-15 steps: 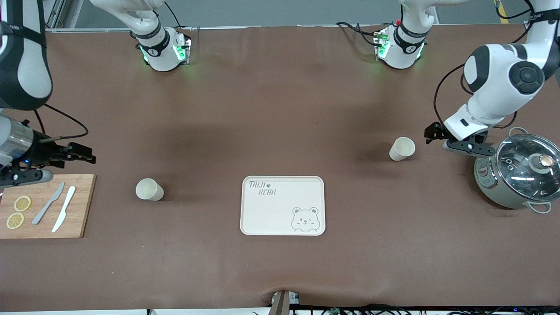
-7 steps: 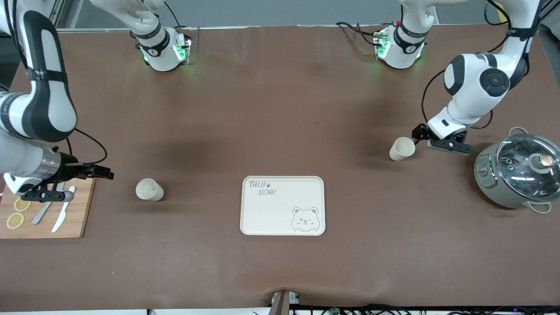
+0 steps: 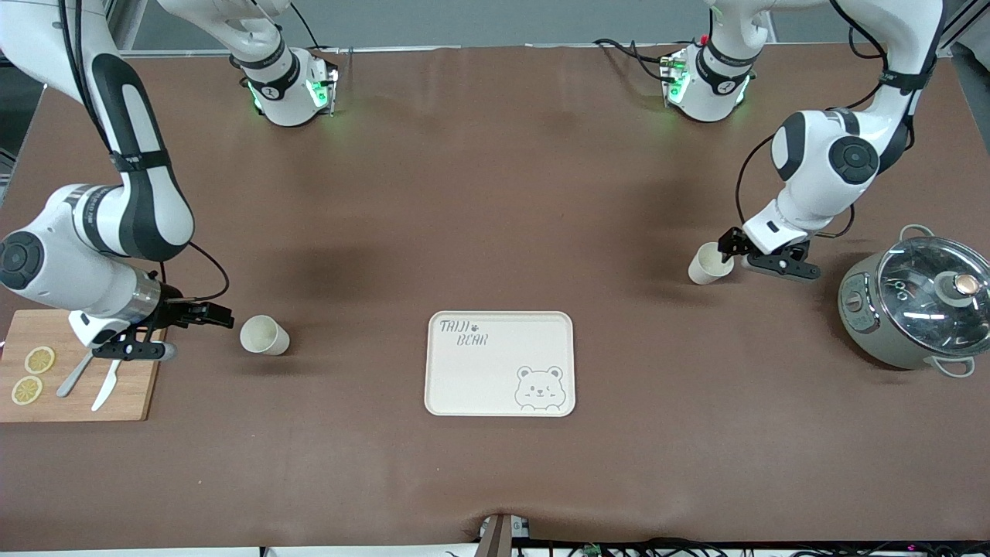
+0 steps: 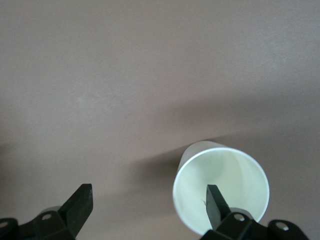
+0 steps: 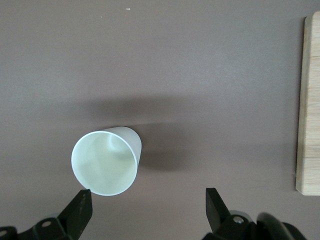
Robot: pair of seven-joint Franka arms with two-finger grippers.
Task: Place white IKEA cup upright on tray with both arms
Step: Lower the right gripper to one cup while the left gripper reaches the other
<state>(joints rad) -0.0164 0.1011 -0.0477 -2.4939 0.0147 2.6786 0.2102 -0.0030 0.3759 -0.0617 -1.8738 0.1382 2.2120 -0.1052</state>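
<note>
Two white cups stand upright on the brown table, each a plain tapered beaker with a pale, slightly greenish inside and its open mouth turned up toward the front camera. One cup (image 3: 264, 335) stands toward the right arm's end of the table, between the wooden cutting board (image 3: 139, 387) and the tray (image 3: 500, 363); the other cup (image 3: 710, 263) stands toward the left arm's end, farther from the front camera than the tray. The single tray is cream, rectangular with rounded corners, printed with a grey bear and "TAIJI BEAR". The right gripper (image 3: 224, 319) is just beside the first cup, its fingers spread wide. The left gripper (image 3: 727, 249) sits at the rim of the other cup, spread, with one finger (image 4: 216, 205) over the cup's mouth. One lidded pot (image 3: 913, 302) stands near the left arm.
</note>
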